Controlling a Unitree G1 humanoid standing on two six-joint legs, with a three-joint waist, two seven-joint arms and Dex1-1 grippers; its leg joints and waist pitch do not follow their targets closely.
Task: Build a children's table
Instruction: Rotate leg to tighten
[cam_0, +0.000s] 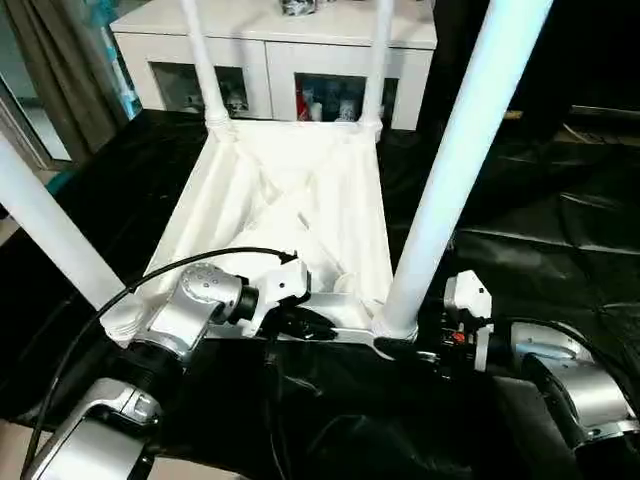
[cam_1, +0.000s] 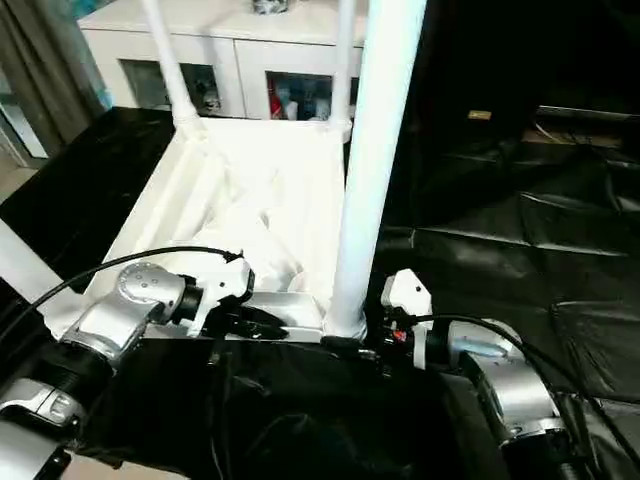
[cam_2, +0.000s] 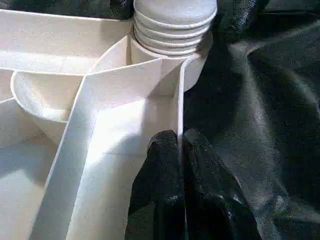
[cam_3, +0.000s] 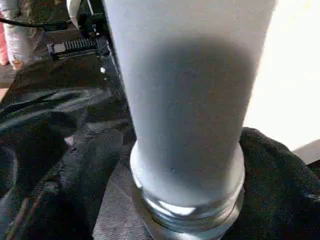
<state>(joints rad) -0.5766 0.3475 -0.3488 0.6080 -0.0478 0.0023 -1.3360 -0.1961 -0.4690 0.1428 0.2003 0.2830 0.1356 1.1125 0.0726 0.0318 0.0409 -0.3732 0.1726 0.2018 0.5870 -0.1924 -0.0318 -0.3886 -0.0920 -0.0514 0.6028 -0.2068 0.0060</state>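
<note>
The children's table (cam_0: 300, 190) lies upside down on the black cover, ribbed underside up, with its white legs standing in the corner sockets. My left gripper (cam_0: 320, 325) is shut on the table's near rim wall (cam_2: 179, 100), close to the near right socket, where a leg's ribbed end (cam_2: 172, 25) sits. The near right leg (cam_0: 450, 170) rises tall and tilted. My right gripper (cam_0: 400, 345) is at this leg's base (cam_3: 185, 100), jaws open and standing wide on either side of it. The near left leg (cam_0: 50, 230) leans outward.
A white cabinet (cam_0: 280, 50) stands just behind the table's far legs (cam_0: 200, 60). Wrinkled black cover (cam_0: 540, 230) spreads to the right. A black cable (cam_0: 150, 280) arcs over my left wrist. A curtain (cam_0: 60, 70) hangs at far left.
</note>
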